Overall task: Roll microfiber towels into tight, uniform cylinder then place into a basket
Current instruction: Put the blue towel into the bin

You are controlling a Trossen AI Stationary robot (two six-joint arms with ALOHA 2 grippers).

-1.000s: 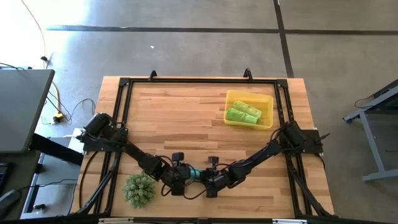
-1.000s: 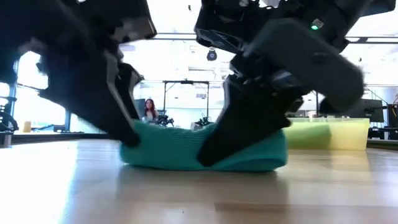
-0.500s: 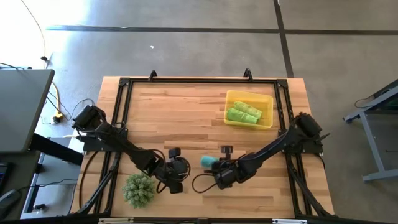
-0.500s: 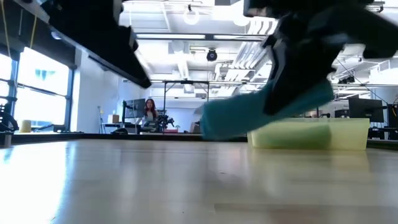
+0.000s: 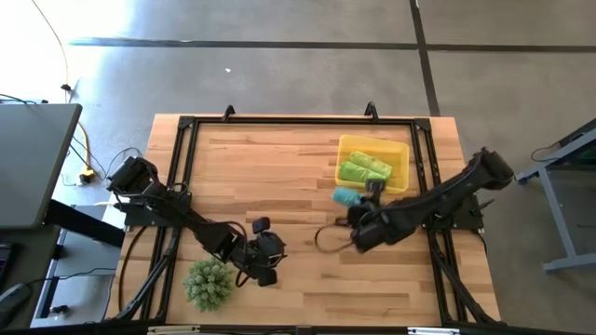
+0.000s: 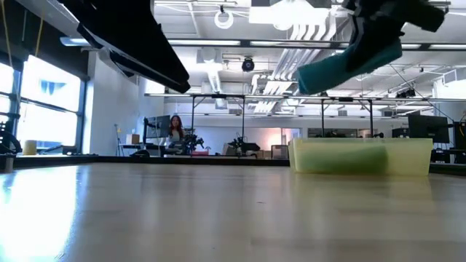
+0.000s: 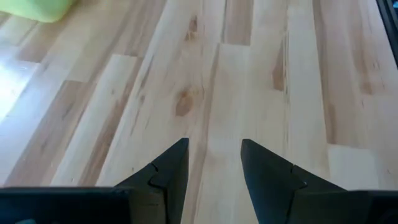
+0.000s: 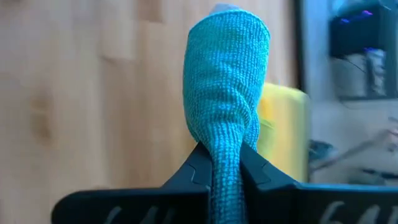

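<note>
Wooden table (image 5: pixel 279 158) bare under parted left tool (image 7: pixel 213 163); right tool (image 8: pixel 225 167) pinches teal towel (image 8: pixel 227 74).

Two black jointed arms with loose black cables; left gripper (image 7: pixel 211 168) fingers matte black, wedge-shaped.

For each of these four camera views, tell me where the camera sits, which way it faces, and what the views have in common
High view: overhead, straight down; both arms, basket, plant.
Low view: table height, level across into the room; arm parts overhead.
Left wrist view: on the left arm, down at bare table; left gripper open.
Right wrist view: on the right arm; right gripper shut on the teal towel.
Shared: that towel and basket show in high, low and right wrist views.
</note>
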